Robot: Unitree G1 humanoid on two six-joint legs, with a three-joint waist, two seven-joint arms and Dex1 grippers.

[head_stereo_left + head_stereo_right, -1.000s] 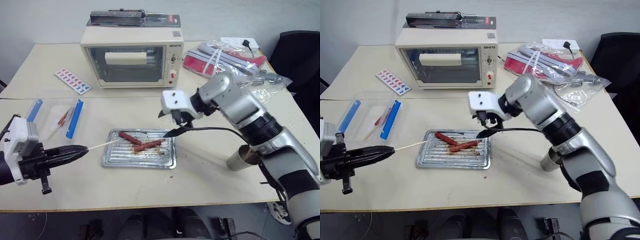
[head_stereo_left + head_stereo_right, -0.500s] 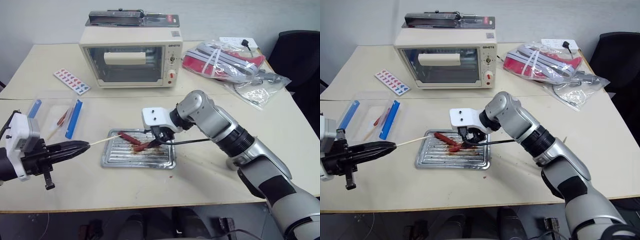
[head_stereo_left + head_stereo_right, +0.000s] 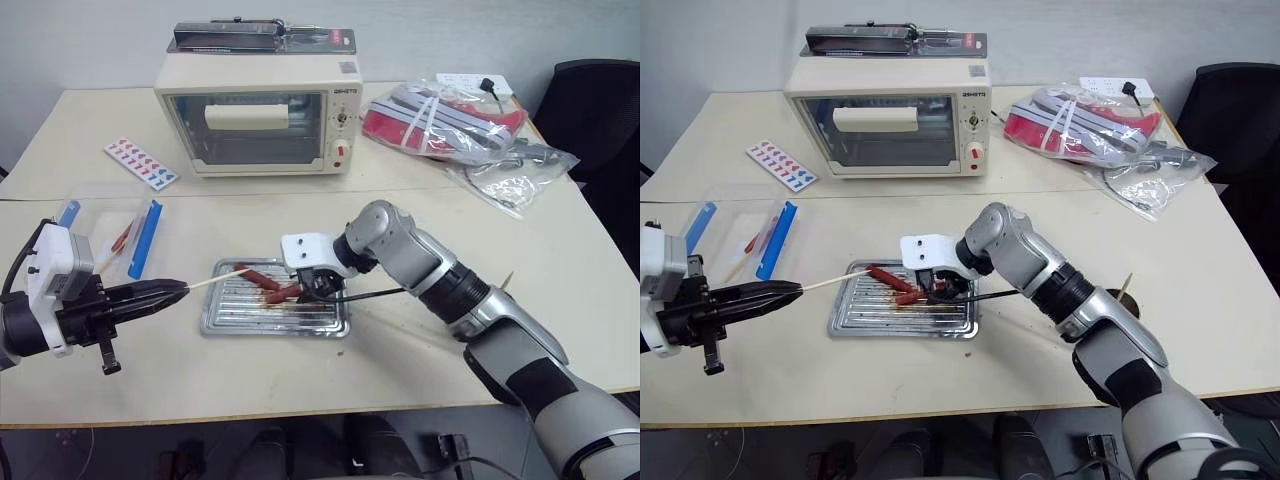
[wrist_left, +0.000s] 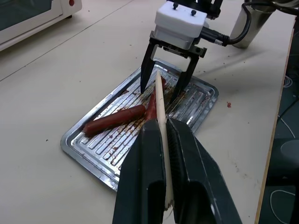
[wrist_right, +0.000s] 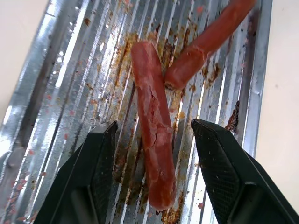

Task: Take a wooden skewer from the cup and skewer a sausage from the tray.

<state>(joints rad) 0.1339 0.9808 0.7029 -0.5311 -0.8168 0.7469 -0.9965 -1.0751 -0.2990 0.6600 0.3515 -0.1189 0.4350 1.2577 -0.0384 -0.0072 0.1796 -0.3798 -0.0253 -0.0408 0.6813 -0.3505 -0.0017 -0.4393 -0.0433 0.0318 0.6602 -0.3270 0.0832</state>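
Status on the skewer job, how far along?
Done: the wooden skewer is out of the cup, clamped in the left gripper. In hand: the right gripper sits open astride the sausage on the tray, not yet closed. Left: grip the sausage and push the skewer through it.

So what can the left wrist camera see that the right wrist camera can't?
Left wrist view: the thin pale wooden skewer pinched in the left gripper, the small silver metal cup and a corner of the cream toaster oven.

Right wrist view: a close look at the split skin of the lighter orange-red sausage.

Both: the ribbed silver metal tray, that sausage, the darker red sausage, and the open right gripper straddling the lighter one.
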